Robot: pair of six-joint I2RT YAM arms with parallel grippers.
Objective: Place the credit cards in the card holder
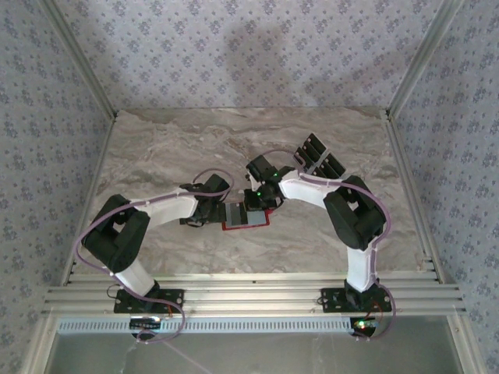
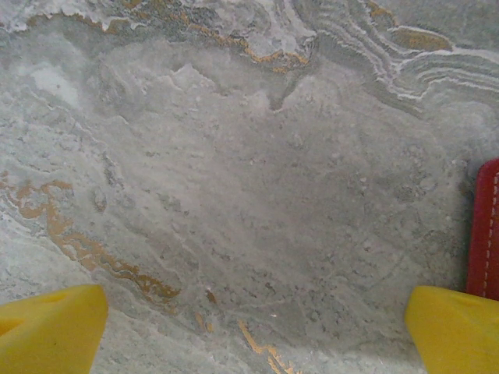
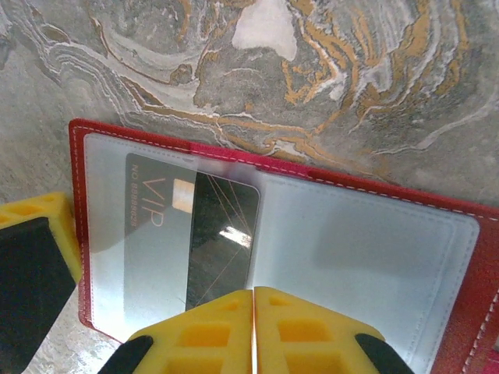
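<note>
Yellow right fingers (image 3: 210,331), pressed shut on nothing I can see, sit at 5 o'clock of the credit card (image 3: 222,234), half-pocketed in the card holder (image 3: 487,265), long axis 12-to-6; left fingers (image 2: 54,327) gape empty.

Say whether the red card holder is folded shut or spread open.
Spread open: the card holder lies flat, both grey inner pockets facing up, a black card partly inside one.
</note>
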